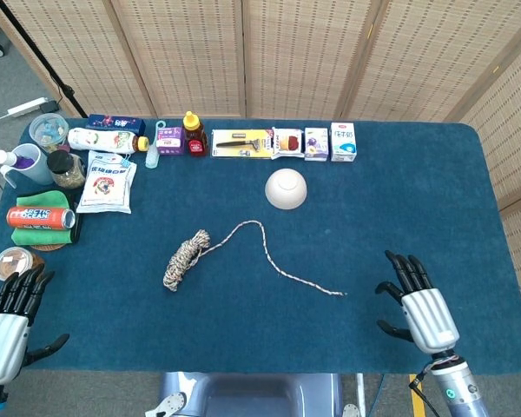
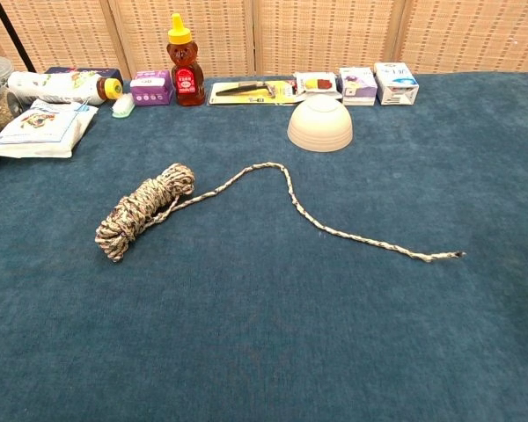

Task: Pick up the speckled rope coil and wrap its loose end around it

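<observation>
Speckled brown-and-white rope coil (image 1: 186, 260) lies slantwise, nearer the empty, spread-fingered left hand (image 1: 7, 326); its loose end (image 1: 337, 294) trails toward the right hand (image 1: 418, 304), also spread and empty.

- Table (image 1: 399, 200): blue cloth cover, matt, slightly napped.
- Rope (image 2: 143, 211): braided speckled cord, rough (its tail lies just left of the right hand (image 1: 424, 310)).
- Right hand: glossy silver shell, black fingers (image 1: 408, 268).
- Bowl (image 2: 320, 123): smooth, off-white, matt.
- Screen (image 1: 269, 52): woven cane, wood-framed.
</observation>
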Robot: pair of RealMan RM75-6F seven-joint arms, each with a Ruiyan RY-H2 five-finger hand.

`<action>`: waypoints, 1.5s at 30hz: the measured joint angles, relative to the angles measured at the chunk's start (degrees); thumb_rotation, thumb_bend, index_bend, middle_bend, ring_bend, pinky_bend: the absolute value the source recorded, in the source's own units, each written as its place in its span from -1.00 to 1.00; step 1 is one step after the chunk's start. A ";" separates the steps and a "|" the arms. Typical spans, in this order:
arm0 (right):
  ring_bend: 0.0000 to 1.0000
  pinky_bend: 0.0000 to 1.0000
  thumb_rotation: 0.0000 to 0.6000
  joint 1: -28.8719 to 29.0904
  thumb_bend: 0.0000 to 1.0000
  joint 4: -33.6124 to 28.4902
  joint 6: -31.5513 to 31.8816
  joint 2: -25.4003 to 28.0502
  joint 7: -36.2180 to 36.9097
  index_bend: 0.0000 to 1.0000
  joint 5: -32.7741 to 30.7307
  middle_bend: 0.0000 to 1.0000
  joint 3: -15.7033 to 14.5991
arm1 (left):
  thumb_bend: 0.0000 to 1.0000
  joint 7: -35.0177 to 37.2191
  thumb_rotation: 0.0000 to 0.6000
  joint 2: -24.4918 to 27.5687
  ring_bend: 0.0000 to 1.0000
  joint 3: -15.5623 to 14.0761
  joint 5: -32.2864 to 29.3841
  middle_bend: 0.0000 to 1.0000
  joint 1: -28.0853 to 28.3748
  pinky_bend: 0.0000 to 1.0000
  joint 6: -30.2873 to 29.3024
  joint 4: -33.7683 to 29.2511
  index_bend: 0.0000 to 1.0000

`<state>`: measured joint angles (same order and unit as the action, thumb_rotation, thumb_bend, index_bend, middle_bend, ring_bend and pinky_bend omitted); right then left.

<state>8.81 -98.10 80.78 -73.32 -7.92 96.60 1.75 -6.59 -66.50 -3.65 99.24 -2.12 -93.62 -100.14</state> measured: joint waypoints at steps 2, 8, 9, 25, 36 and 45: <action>-1.00 -1.00 1.00 0.93 -0.62 -1.01 -1.97 -0.62 -1.85 -0.10 -1.11 -1.00 0.25 | -0.82 -0.18 1.00 -0.02 -1.00 0.15 -0.30 -1.00 0.23 -1.00 0.44 -0.26 -1.00; -1.00 -1.00 1.00 3.50 -0.57 -2.53 -7.34 -3.94 -7.11 -0.08 -5.82 -1.00 1.34 | -0.82 -0.66 1.00 -0.10 -1.00 0.86 -1.72 -1.00 0.78 -1.00 1.49 -0.52 -1.00; -1.00 -1.00 1.00 3.88 -0.57 -2.56 -8.13 -4.60 -7.86 -0.09 -6.76 -1.00 1.56 | -0.82 -0.66 1.00 -0.11 -1.00 0.96 -2.00 -1.00 0.85 -1.00 1.68 -0.54 -1.00; -1.00 -1.00 1.00 11.68 -0.33 2.00 -17.61 -19.00 -17.93 -0.08 -22.83 -1.00 6.68 | -0.82 -1.03 1.00 -0.24 -1.00 1.47 -3.52 -1.00 1.38 -1.00 2.82 -0.80 -1.00; -1.00 -1.00 1.00 15.35 -0.30 9.24 -20.01 -25.45 -19.12 -0.06 -29.63 -1.00 8.94 | -0.82 -1.27 1.00 -0.30 -1.00 1.88 -4.48 -1.00 1.62 -1.00 3.23 -0.81 -1.00; -1.00 -1.00 1.00 17.43 -0.26 12.34 -20.56 -28.16 -19.03 -0.05 -32.49 -1.00 10.09 | -0.82 -1.40 1.00 -0.38 -1.00 2.16 -5.12 -1.00 1.79 -1.00 3.48 -0.94 -1.00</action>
<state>26.24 -85.76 60.22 -101.48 -26.95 64.10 11.84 -7.99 -66.88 -1.49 94.13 -0.33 -90.14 -101.08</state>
